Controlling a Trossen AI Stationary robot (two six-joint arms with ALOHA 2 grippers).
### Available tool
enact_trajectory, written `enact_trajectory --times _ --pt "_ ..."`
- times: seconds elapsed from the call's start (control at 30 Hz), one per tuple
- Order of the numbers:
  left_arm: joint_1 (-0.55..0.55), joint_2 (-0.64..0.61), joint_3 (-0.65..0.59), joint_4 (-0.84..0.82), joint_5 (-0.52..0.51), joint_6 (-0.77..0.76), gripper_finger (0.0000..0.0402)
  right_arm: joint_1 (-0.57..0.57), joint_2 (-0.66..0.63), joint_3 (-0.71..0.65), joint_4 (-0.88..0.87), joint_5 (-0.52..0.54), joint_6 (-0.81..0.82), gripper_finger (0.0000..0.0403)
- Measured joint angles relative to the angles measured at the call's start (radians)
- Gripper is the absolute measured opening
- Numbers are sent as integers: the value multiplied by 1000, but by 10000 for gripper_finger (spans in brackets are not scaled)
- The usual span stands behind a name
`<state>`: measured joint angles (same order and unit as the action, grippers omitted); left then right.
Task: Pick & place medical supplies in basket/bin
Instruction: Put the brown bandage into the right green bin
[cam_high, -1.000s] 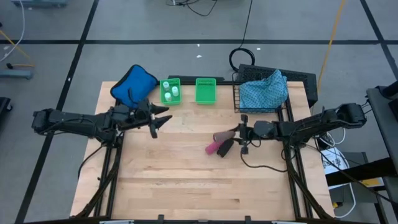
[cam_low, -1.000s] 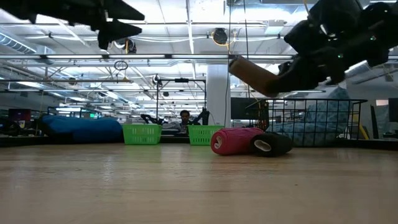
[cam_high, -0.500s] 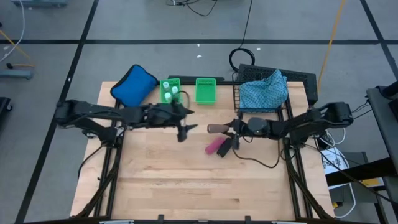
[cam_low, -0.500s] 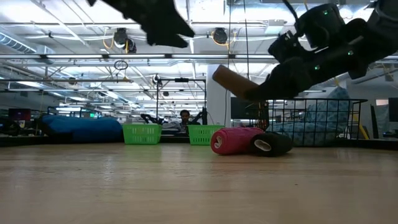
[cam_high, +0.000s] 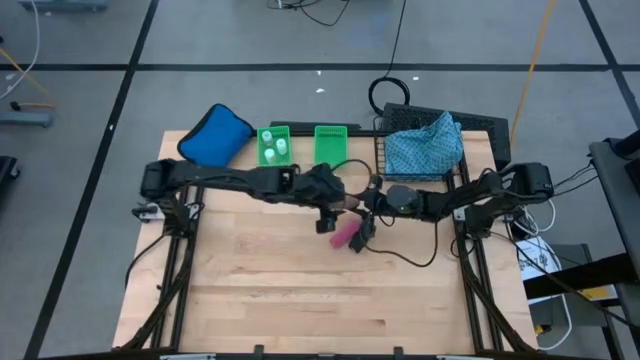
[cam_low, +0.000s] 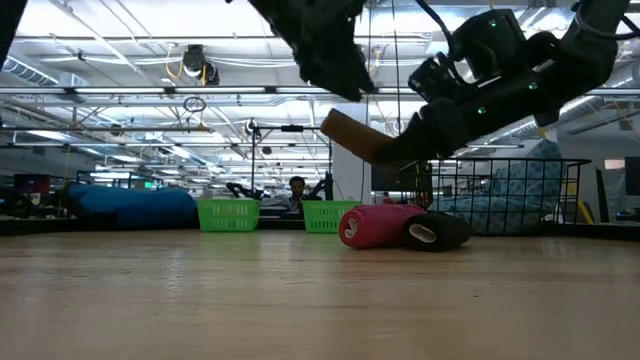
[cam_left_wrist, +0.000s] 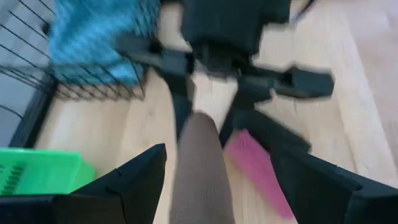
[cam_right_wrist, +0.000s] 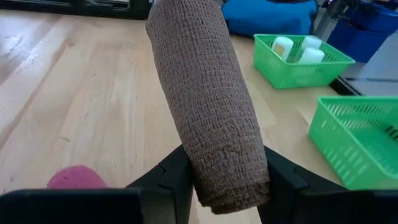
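- Right gripper (cam_right_wrist: 214, 186): clenched on the brown roll (cam_right_wrist: 208, 99), held above the surface (cam_high: 280, 290) near the pink roll (cam_high: 344, 234).
- Left gripper (cam_left_wrist: 217, 186): fingers spread wide, the brown roll's free end between them.
- Basket (cam_high: 384, 165): contains the patterned cloth (cam_high: 425, 145).
- No legible writing.

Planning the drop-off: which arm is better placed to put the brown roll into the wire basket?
Right, probably. Its end effector already grips the brown roll above the table, and the basket sits on its side. The left end effector is open, only nearing the roll.
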<state>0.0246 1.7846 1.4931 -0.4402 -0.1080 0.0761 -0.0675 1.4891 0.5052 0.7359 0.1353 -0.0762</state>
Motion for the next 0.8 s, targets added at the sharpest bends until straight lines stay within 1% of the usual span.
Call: enact_trajectory --times 0.2,0.43,0.7,0.8 --pt "2 63 34 -33 7 24 299 -1 -1 38 -27 -1 -60 123" --pt "22 62 36 -101 3 -8 298 4 -28 39 -18 -5 -99 123" --pt "35 62 36 -119 3 -27 298 5 -54 39 -32 -7 -95 123" --pt "34 62 36 -119 4 -27 284 11 -54 39 -36 -7 -99 123"
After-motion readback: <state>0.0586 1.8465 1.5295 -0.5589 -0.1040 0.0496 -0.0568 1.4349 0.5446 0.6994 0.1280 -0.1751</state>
